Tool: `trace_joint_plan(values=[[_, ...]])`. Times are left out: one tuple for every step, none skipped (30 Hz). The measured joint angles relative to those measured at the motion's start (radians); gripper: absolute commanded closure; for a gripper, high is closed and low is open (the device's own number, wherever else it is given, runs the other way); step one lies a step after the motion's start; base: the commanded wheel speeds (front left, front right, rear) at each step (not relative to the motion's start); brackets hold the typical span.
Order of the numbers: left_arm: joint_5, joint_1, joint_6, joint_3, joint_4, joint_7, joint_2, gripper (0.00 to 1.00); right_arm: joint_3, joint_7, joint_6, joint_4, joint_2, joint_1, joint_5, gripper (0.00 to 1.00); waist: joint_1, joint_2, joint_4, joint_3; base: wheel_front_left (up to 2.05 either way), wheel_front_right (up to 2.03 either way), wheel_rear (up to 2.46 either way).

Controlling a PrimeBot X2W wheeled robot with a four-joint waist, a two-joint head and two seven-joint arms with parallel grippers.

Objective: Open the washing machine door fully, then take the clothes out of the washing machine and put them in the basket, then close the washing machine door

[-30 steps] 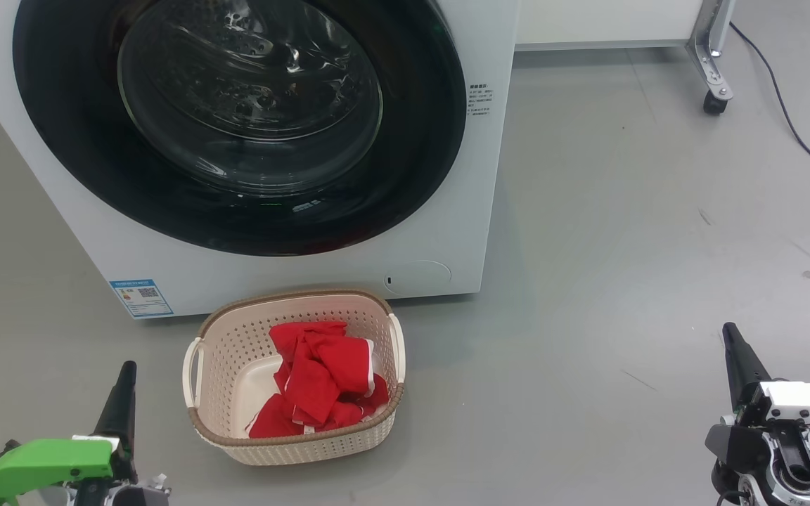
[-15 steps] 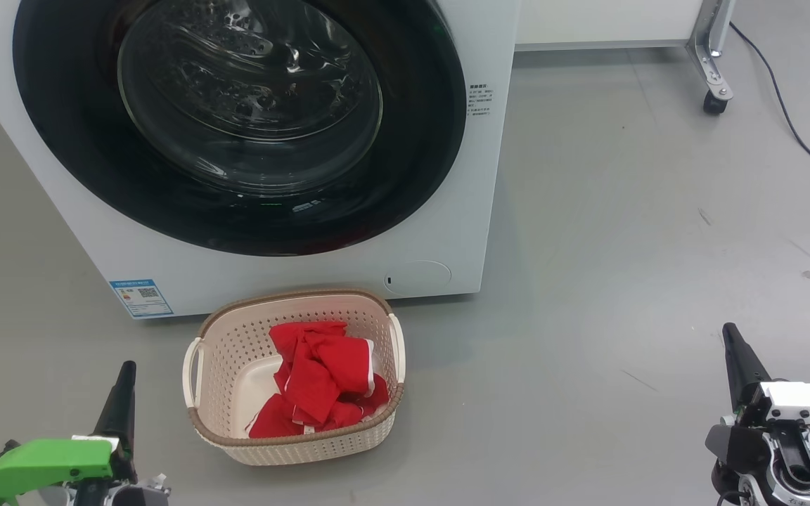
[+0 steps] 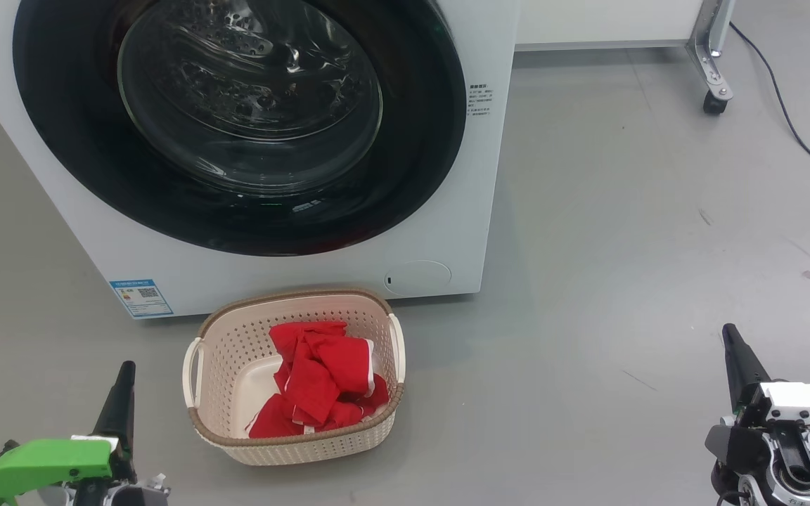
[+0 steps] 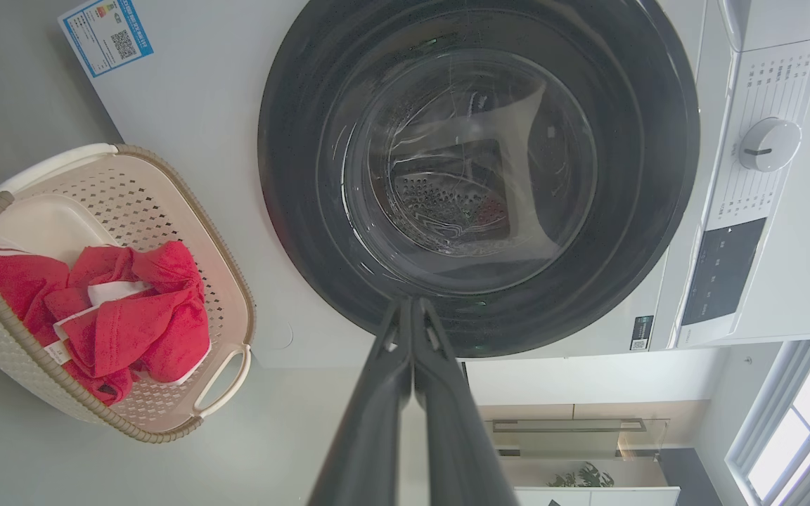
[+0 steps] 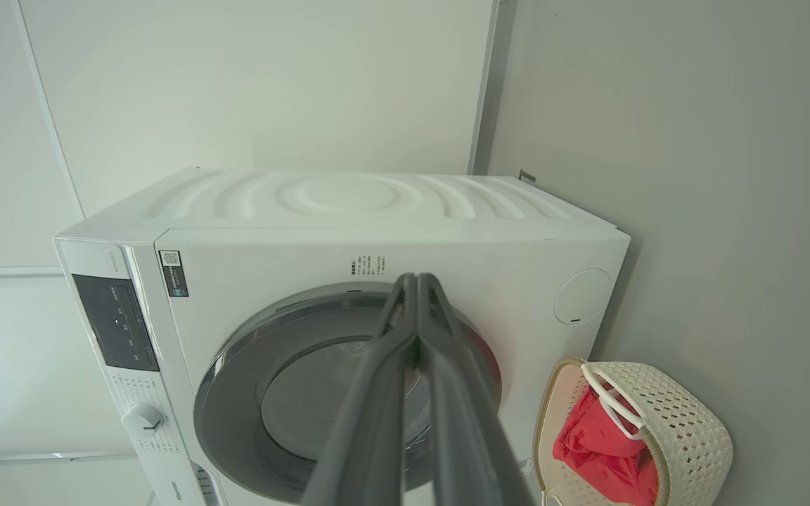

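left gripper (image 3: 126, 367) and right gripper (image 3: 729, 330) rest low, both pinched closed and empty, tips up. we lose the top of the door (image 3: 67, 140) off-frame.

The floor (image 3: 623, 246) is smooth, grey and slightly shiny. On it stands a big white washing machine (image 3: 271, 274), at the left and far side in the head view. Just in front of the machine stands 1 small cream basket (image 3: 306, 443) with a brown rim; if the 2 touch, I cannot tell. Far to the right, 1 metal leg (image 3: 709, 49) rests on the floor by a small black wheel (image 3: 714, 103). A thin black cable (image 3: 790, 125) lies beside it. A few small dark marks (image 3: 807, 275) show on the right part.
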Motion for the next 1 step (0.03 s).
trace_joint_plan(values=[[0.000,0.000,0.000,0.000,0.000,0.000,0.000,1.00,0.000,0.000,0.000,0.000,0.000,0.000,0.000,1.00,0.0000,0.0000,0.000,0.000,0.00,0.00,0.00]])
